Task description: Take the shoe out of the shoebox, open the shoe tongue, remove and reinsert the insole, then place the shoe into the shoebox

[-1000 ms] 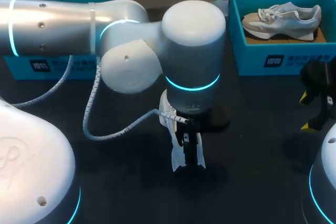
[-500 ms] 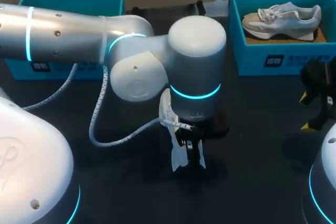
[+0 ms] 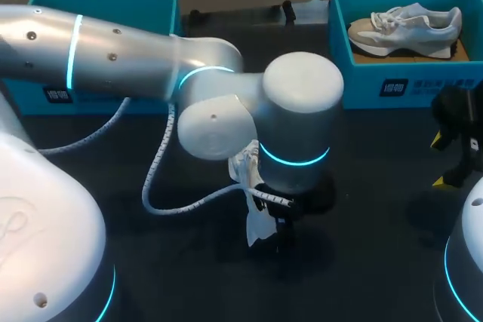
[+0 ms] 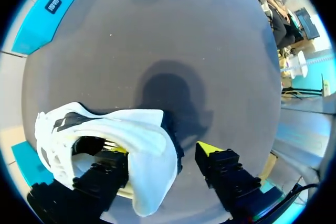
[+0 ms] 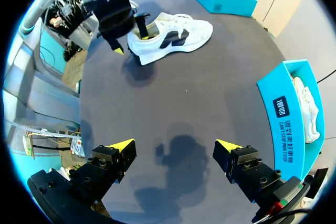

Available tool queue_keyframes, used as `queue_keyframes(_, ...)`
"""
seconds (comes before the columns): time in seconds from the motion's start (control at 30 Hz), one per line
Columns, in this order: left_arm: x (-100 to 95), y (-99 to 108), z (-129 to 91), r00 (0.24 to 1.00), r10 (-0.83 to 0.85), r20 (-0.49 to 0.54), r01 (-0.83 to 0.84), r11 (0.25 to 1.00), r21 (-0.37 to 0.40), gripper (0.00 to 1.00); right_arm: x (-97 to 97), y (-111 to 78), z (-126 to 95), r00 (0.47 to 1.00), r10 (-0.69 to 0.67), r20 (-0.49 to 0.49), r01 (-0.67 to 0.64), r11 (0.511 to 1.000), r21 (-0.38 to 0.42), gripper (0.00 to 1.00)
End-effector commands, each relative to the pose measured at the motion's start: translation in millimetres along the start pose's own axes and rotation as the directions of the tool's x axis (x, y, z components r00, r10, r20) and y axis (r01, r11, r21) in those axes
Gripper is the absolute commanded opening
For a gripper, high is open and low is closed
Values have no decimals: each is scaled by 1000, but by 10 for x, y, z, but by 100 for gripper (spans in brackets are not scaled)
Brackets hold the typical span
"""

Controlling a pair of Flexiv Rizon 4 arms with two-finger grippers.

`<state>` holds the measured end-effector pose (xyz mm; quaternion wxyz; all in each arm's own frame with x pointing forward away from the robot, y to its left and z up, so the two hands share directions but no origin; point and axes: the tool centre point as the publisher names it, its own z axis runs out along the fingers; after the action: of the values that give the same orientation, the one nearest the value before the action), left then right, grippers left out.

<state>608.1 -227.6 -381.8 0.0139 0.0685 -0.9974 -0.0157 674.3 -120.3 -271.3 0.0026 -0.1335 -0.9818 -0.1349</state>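
Shoe (image 4: 142, 145) lay on table (image 4: 173, 40), unboxed | left gripper (image 4: 164, 149) stood wide, one finger inside its opening | right gripper (image 5: 176, 144) hung wide, empty | judged: insole grip wanted edge only, slow lift.

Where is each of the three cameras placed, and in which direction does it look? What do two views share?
Head view: above and behind the robot, looking down on the table; the left arm hides part of the white shoe.
Left wrist view: on the left wrist, looking along the left end effector, one finger inside the white shoe.
Right wrist view: on the right wrist, looking past the open right end effector across the table.
Shared: head and right wrist views both show the shoebox holding a second shoe.
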Motion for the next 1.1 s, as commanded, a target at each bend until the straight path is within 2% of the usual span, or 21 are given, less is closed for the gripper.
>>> queue_keyframes(0.03,7,-8,54,1000,-14,7,14,1000,-11,62,13,1,2,1000,1,2,-1,1000,3,100)
queue_keyframes(0.13,-8,8,62,1000,-20,7,21,1000,-11,58,13,1,2,1000,1,2,-1,1000,3,100)
queue_keyframes(0.17,-10,22,59,1000,-25,8,25,1000,-10,45,13,1,2,1000,1,2,-1,1000,3,100)
queue_keyframes(0.43,-27,50,72,999,-44,-7,44,999,-24,34,13,1,2,1000,1,2,-1,1000,3,100)
queue_keyframes(0.5,-39,45,96,999,-41,-23,41,999,-36,21,13,1,2,1000,1,2,-1,1000,3,100)
queue_keyframes(0.53,-41,45,103,999,-34,-34,33,999,-41,0,13,1,2,1000,1,2,-1,1000,3,100)
queue_keyframes(0.8,-60,90,0,999,-32,-35,31,999,-42,0,13,1,2,1000,1,2,-1,1000,3,100)
queue_keyframes(1.1,-118,151,-274,997,-54,-60,52,998,-39,0,13,1,2,1000,1,2,-1,1000,3,100)
